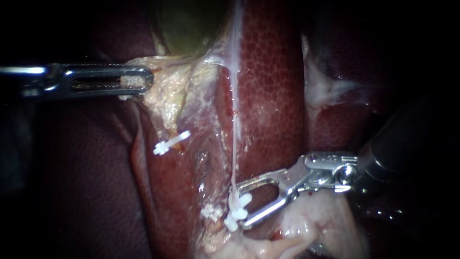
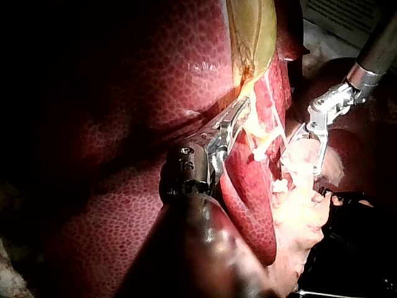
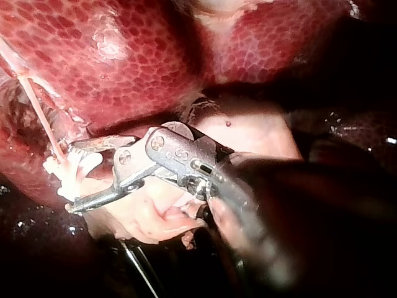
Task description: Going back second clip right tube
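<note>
Right tube (image 1: 235, 120) runs as a thin white strand down the liver (image 1: 273, 86). At its near end two white clips sit across it, a far clip (image 1: 245, 200) and a near clip (image 1: 231, 223), close together.

At the far left, my left instrument (image 1: 143, 79) reaches in level. Its jaws are clamped together on pale yellowish tissue (image 1: 165, 91) just on the near side of the gallbladder (image 1: 191, 24). Right of that, a lone clip (image 1: 171, 142) lies on the pale tissue, well apart from the strand.

Further right, my right instrument (image 1: 240, 205) comes in from the right with its jaws apart. Both clips lie in the gap at the jaw tips, and the jaws grip nothing.

The left wrist view shows the gallbladder (image 2: 251, 31) as a yellow-green sac ahead of my left instrument (image 2: 239, 118). My right instrument (image 2: 316, 146) stands beside it, with a white sheet (image 2: 341, 12) beyond the liver that the endoscope does not show.

The right wrist view shows soft pink tissue (image 3: 149, 217) under my right instrument (image 3: 70, 178). It also shows the strand (image 3: 40, 112) meeting the clips (image 3: 74, 164) between the parted jaws.
</note>
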`<state>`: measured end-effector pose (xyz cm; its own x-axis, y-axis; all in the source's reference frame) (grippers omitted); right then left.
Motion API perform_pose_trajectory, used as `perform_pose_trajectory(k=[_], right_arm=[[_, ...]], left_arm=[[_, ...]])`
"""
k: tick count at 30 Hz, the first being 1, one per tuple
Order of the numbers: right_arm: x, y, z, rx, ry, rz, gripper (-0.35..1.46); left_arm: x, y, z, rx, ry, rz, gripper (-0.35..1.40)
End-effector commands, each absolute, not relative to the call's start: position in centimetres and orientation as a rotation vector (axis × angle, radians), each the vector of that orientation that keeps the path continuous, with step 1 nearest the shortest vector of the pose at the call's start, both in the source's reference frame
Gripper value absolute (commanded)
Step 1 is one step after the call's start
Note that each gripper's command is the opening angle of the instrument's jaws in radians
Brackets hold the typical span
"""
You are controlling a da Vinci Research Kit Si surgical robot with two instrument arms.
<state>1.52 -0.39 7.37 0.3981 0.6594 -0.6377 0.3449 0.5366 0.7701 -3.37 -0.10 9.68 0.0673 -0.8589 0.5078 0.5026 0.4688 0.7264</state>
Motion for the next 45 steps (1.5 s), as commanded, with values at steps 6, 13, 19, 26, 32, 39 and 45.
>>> perform_pose_trajectory(k=[6,13,19,26,32,39,45], right_arm=[[1.61,-0.41,7.39,1.041,1.198,0.256,0.60],[1.83,-0.56,7.42,1.034,1.197,0.248,0.60],[1.96,-0.66,7.49,1.048,1.181,0.272,0.60],[2.10,-0.71,7.57,1.069,1.186,0.296,0.60],[2.13,-0.66,7.62,1.056,1.179,0.380,0.60],[2.06,-0.59,7.60,1.005,1.172,0.437,0.60],[1.86,-0.49,7.48,0.941,1.117,0.493,0.60]], left_arm=[[-3.37,-0.10,9.68,0.409,-1.076,-1.070,-0.35],[-3.39,-0.10,9.68,0.408,-1.076,-1.071,-0.35],[-3.40,-0.09,9.68,0.408,-1.075,-1.071,-0.35],[-3.42,-0.09,9.68,0.407,-1.075,-1.072,-0.35],[-3.42,-0.09,9.68,0.407,-1.075,-1.072,-0.35],[-3.42,-0.09,9.67,0.407,-1.075,-1.073,-0.35],[-3.41,-0.10,9.66,0.408,-1.075,-1.072,-0.35]])
